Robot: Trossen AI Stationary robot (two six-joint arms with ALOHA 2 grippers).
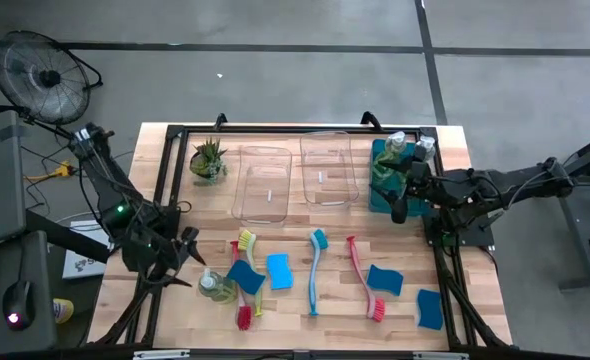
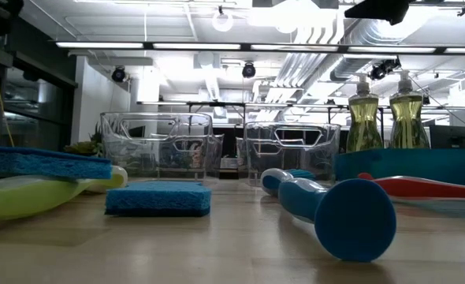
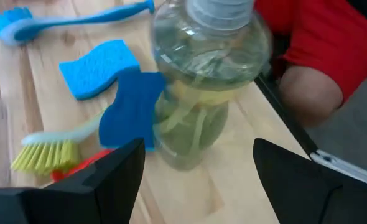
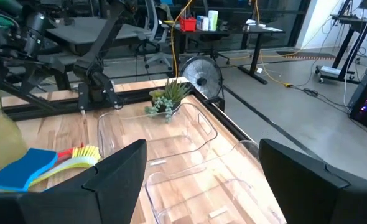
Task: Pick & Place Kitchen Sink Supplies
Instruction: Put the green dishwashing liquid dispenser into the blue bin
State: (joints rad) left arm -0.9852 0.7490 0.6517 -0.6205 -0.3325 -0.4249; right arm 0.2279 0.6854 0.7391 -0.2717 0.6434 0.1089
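Left gripper (image 3: pixel 196 180) hung part open, empty, over the bottle (image 3: pixel 205 81), standing at seven o'clock on the table (image 1: pixel 305 335) beside a sponge (image 3: pixel 130 112). Smooth, rounded, probably slippery: best taken across its body. Right gripper (image 4: pixel 199 180) waited open, at two o'clock.

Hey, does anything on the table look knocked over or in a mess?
Yes. One soap bottle stands upright by the left tool, open before it, but a blue sponge rests beside it atop crossed brushes. The two bottles in the teal bin stand upright.
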